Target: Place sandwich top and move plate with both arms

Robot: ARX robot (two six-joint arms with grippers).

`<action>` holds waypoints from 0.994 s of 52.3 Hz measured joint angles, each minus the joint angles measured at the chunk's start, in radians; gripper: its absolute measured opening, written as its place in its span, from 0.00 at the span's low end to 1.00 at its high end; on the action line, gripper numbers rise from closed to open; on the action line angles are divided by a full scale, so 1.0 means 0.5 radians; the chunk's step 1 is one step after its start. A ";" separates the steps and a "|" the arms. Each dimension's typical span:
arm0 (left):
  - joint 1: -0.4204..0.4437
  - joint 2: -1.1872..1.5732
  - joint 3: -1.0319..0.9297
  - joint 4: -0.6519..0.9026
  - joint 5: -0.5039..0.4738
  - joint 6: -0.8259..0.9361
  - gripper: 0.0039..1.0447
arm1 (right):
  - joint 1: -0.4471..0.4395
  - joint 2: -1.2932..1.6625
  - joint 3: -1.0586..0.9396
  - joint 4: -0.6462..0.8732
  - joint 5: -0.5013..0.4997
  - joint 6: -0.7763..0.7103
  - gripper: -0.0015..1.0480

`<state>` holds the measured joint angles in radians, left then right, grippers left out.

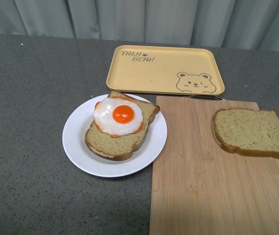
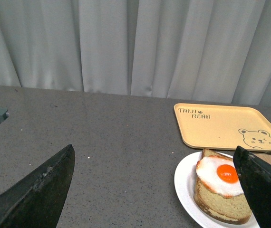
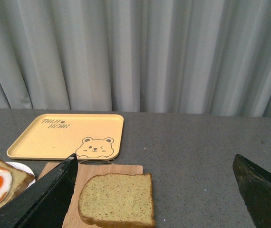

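Evidently both wide open and empty, the left gripper [image 2: 153, 149] and right gripper [image 3: 154, 156] hang above the counter [image 1: 27, 98], where the sandwich top [image 1: 252, 132] lies on the bamboo board [image 1: 203, 196] toward the right edge, and the plate [image 1: 76, 142], carrying the other bread slice [image 1: 115, 144] and fried egg [image 1: 122, 115], sits mid-counter at the board's left side.

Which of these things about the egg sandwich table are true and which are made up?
1. The yellow tray has a bear drawn on it. True.
2. The fried egg lies on the bottom bread slice on the white plate. True.
3. The spare bread slice lies on the yellow tray. False: it lies on the bamboo board.
4. The left hand is gripping the plate. False: it is open and holds nothing, like the right hand.
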<state>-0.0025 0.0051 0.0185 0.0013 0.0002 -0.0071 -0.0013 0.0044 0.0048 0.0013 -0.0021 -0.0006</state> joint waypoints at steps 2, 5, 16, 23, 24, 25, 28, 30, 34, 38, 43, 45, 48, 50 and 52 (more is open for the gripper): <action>0.000 0.000 0.000 0.000 -0.001 0.000 0.94 | 0.000 0.000 0.000 0.000 0.000 0.000 0.91; 0.000 0.000 0.000 0.000 0.000 0.000 0.94 | 0.000 0.000 0.000 0.000 0.000 0.000 0.91; 0.000 0.000 0.000 0.000 -0.001 0.000 0.94 | 0.000 0.000 0.000 0.000 0.001 0.000 0.91; 0.000 0.000 0.000 0.000 0.000 0.000 0.94 | 0.026 0.015 0.003 -0.014 0.079 -0.033 0.91; 0.000 0.000 0.000 0.000 0.000 0.000 0.94 | 0.069 0.045 0.018 -0.049 0.237 -0.070 0.91; 0.000 0.000 0.000 0.000 0.001 0.000 0.94 | 0.125 0.101 0.035 -0.062 0.404 -0.127 0.91; 0.000 -0.001 0.000 0.000 -0.005 0.000 0.94 | 0.195 0.285 0.062 -0.026 0.729 -0.259 0.91; 0.000 -0.002 0.000 0.000 -0.002 0.001 0.94 | 0.171 0.446 0.071 0.051 0.783 -0.343 0.91; 0.000 -0.002 0.000 0.000 -0.002 0.000 0.94 | 0.043 0.767 0.091 0.275 0.657 -0.401 0.91; 0.000 -0.002 0.000 -0.001 0.000 0.000 0.94 | -0.111 1.131 0.151 0.521 0.450 -0.407 0.91; 0.000 -0.002 0.000 -0.001 0.000 0.000 0.94 | -0.261 1.563 0.270 0.754 0.235 -0.378 0.91; 0.000 -0.002 0.000 -0.001 -0.001 0.000 0.94 | -0.317 1.778 0.348 0.816 0.148 -0.349 0.91; 0.000 -0.002 0.000 -0.001 -0.001 0.000 0.94 | -0.371 2.028 0.441 0.851 0.036 -0.317 0.91; 0.000 -0.002 0.000 -0.001 -0.001 0.000 0.94 | -0.399 2.172 0.498 0.856 -0.027 -0.311 0.91; 0.000 -0.002 0.000 -0.001 -0.001 0.000 0.94 | -0.435 2.355 0.567 0.885 -0.093 -0.315 0.91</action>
<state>-0.0025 0.0040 0.0185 0.0010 -0.0002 -0.0071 -0.2188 1.1820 0.2882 0.4438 -0.0486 -0.1581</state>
